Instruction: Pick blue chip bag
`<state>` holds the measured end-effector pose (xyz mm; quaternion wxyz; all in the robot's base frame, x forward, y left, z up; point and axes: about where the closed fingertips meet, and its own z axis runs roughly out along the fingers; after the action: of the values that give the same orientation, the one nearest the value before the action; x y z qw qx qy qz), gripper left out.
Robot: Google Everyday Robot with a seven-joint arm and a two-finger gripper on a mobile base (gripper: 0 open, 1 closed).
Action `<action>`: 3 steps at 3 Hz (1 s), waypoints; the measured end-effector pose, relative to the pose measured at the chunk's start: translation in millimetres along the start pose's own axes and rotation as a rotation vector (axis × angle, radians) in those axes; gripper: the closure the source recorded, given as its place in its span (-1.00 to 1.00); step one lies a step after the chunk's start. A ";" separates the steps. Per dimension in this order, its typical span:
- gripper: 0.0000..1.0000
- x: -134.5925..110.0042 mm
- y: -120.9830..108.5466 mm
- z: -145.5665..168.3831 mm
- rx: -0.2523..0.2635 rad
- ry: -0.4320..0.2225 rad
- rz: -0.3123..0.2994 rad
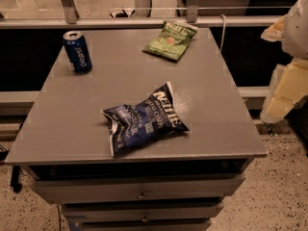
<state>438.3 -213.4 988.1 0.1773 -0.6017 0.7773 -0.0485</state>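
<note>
Blue chip bag (144, 121) flat, centre-low on counter (62, 129), likely easy reach; pincer (287, 88) at right edge, well apart, open.

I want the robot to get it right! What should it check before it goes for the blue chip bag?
1. Blue chip bag in sight, lying on the table near the front edge: ok.
2. Nothing on top of the bag: ok.
3. Pepsi can and green chip bag well apart from it, at the back: ok.
4. Gripper above the bag: not ok, it is off the table's right side.
5. Nothing between gripper and bag: ok.
</note>
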 end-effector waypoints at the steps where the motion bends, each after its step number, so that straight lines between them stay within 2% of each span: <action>1: -1.00 0.0 0.0 0.0 0.000 0.000 0.000; 2: -1.00 -4.1 0.9 5.4 -0.002 -0.019 0.000; 3: -1.00 -25.0 8.8 42.4 -0.042 -0.099 0.002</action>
<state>449.7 -181.4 951.4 0.2029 -0.6062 0.7690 -0.0022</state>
